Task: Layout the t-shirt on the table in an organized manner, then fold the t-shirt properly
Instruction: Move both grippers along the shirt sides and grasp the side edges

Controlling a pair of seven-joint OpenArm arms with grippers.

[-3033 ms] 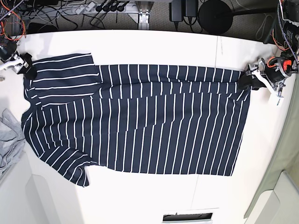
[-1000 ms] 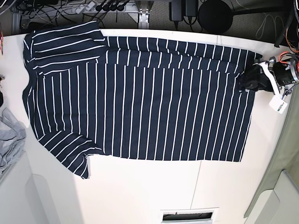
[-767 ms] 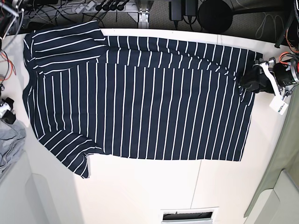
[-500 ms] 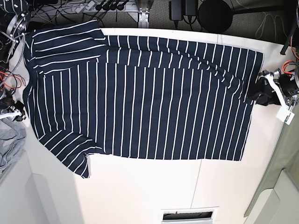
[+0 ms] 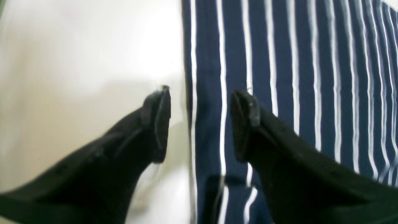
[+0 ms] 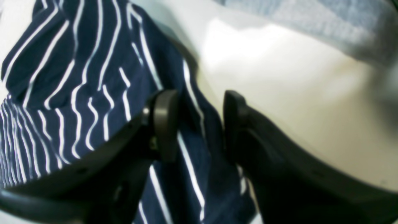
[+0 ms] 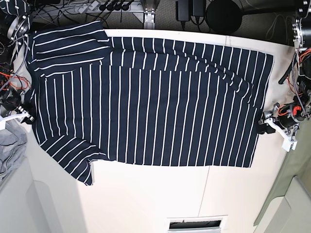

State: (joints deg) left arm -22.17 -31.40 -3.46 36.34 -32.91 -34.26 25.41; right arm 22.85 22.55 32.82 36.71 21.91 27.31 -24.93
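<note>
The dark navy t-shirt point(image 7: 146, 107) with thin white stripes lies spread flat across the table point(image 7: 146, 194), its sleeves at the view's left and its hem at the right. My left gripper point(image 7: 265, 127) is at the hem's lower part. In the left wrist view it point(image 5: 202, 102) stands open, one finger over bare table point(image 5: 77, 46) and the other over the t-shirt point(image 5: 279, 62). My right gripper point(image 7: 26, 118) sits at the shirt's left edge. In the right wrist view it point(image 6: 199, 121) is open with a rumpled shirt point(image 6: 77, 77) edge lying between its fingers.
A plain light grey garment point(image 7: 9, 150) lies off the shirt's lower left, also seen as the grey garment point(image 6: 311, 18). Cables and a power strip point(image 7: 112, 7) run beyond the far table edge. A dark slot point(image 7: 197, 224) cuts the front edge.
My left gripper opened, let go of the hem's far corner and moved down along the hem. My right gripper came in to the shirt's left edge. The shirt moved away from the front edge.
</note>
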